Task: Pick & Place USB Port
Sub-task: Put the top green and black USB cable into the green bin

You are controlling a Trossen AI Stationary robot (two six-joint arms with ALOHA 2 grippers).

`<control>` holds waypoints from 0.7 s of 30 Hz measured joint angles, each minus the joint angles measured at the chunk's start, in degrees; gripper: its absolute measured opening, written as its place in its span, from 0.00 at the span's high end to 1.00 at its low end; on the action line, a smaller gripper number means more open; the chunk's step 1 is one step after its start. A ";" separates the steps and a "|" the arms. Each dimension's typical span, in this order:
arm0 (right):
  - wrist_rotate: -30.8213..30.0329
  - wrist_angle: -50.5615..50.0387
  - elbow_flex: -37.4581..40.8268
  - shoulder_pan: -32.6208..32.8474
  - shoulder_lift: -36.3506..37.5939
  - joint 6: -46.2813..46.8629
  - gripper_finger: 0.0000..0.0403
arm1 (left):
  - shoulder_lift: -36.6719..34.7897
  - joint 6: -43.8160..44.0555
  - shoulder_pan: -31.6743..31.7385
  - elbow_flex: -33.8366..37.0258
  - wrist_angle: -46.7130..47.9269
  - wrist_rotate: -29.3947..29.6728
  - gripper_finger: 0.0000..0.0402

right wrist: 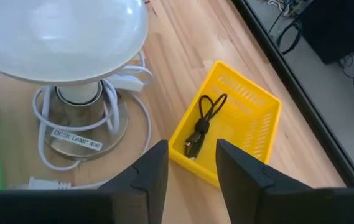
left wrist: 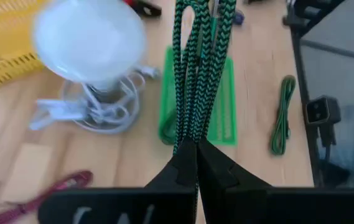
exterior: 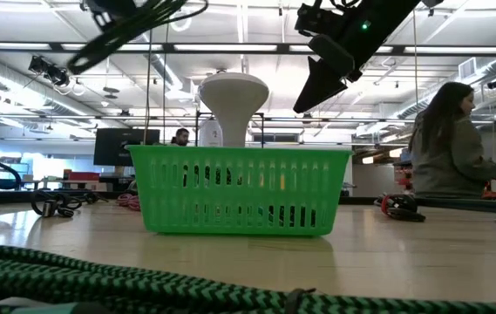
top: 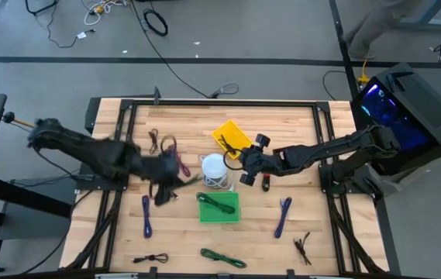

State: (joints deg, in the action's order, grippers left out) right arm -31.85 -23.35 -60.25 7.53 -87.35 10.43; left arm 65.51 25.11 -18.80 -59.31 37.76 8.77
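The USB port, a small black piece with red on it, lies flat on the table just right of the white desk lamp, under my right arm. My right gripper is open and empty. It hovers between the lamp and the yellow basket, which holds a black cable. My left gripper sits left of the lamp and the green basket, shut on a green-and-black braided strap. My left gripper pinches the green-and-black strap between its two fingertips, at one end of the looped bundle, with several strands together. The strands run straight away from the fingers over the green basket. Whether the far end rests on anything cannot be told.
Purple straps, dark cables, another green strap and a maroon strap lie about the table. The lamp's cord is coiled round its base. A person stands beyond the table.
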 joint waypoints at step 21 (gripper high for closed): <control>1.33 -7.78 0.00 -6.74 1.22 -1.92 0.67 | 44.32 -3.28 -8.28 -39.46 28.16 6.40 1.00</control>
State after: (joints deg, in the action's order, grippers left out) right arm -30.52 -31.13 -60.25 0.80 -86.14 8.51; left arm 109.83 21.83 -27.08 -98.77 65.92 15.18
